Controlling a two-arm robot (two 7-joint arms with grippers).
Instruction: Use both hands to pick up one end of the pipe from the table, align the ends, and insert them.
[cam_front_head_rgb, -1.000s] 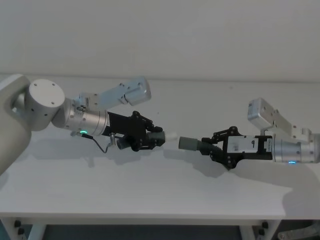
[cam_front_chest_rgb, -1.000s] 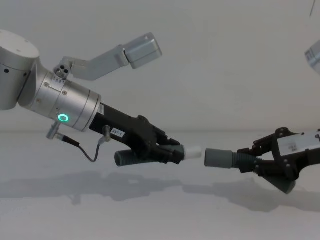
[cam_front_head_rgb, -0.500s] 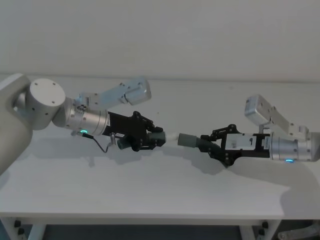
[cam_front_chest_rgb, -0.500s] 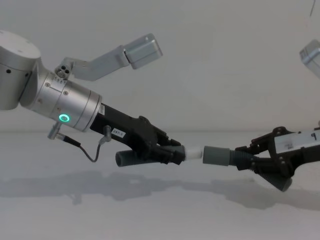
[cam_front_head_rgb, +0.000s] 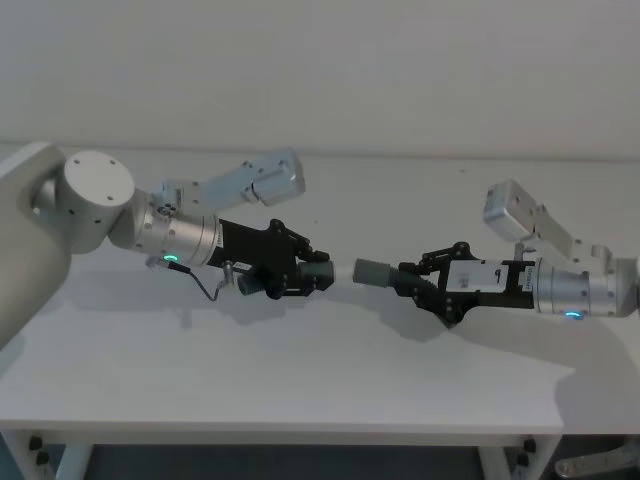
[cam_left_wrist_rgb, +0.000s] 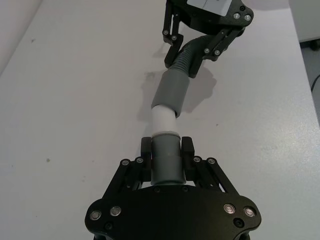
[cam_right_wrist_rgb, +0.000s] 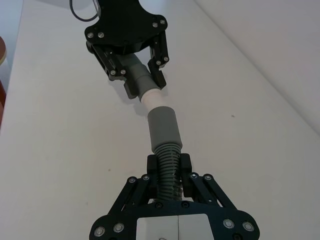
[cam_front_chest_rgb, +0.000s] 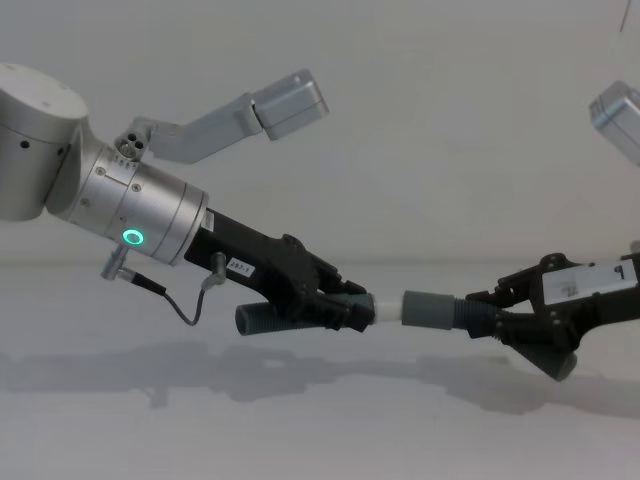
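Both pipe pieces are held above the table (cam_front_head_rgb: 300, 385). My left gripper (cam_front_head_rgb: 308, 273) (cam_front_chest_rgb: 347, 306) (cam_left_wrist_rgb: 166, 149) is shut on a dark grey piece (cam_left_wrist_rgb: 165, 165) whose plain end is white (cam_left_wrist_rgb: 163, 119) (cam_front_chest_rgb: 385, 308). Facing it, my right gripper (cam_front_head_rgb: 413, 281) (cam_front_chest_rgb: 488, 318) (cam_right_wrist_rgb: 169, 165) is shut on the ribbed part of the other piece (cam_right_wrist_rgb: 168, 170). That piece's wide grey sleeve (cam_front_head_rgb: 371, 271) (cam_front_chest_rgb: 428, 308) (cam_right_wrist_rgb: 164, 125) points at the white end. The white end (cam_right_wrist_rgb: 150, 97) meets the sleeve's mouth at an angle to it. How deep it sits inside is hidden.
The left gripper (cam_right_wrist_rgb: 131, 47) shows far off in the right wrist view, the right gripper (cam_left_wrist_rgb: 202, 30) in the left wrist view. A thin cable (cam_front_chest_rgb: 190, 310) loops under the left wrist. The white wall (cam_front_head_rgb: 400, 70) rises behind the table.
My right gripper has moved left with its piece. The gap between the sleeve and the white end has closed. The left gripper has hardly moved.
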